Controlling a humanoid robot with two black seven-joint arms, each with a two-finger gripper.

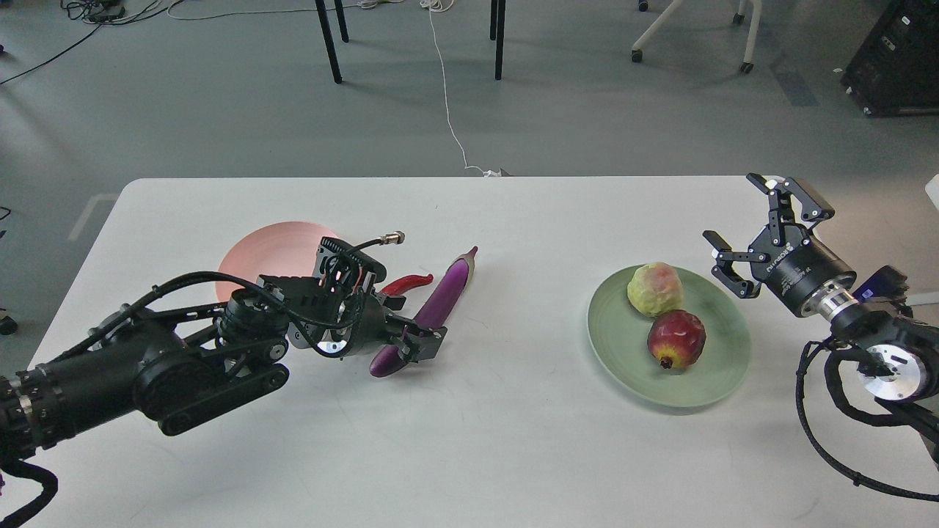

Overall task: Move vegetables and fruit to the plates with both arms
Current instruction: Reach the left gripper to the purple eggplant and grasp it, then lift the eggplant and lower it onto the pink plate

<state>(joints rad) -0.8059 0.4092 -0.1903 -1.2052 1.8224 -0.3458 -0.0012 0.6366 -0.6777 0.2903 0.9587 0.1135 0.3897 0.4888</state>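
two fruits (pixel 655 289) on right plate (pixel 726 381), eggplant (pixel 440 304) left

White table (pixel 513 455) bears pink plate (pixel 264 257), green plate (pixel 704 381), eggplant (pixel 449 292), chili (pixel 405 283).

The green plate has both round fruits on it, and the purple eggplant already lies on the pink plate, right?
Not quite. The green plate does hold both fruits, but the eggplant lies on the white table, right of the pink plate, with the left claw at it. The head view shows this.
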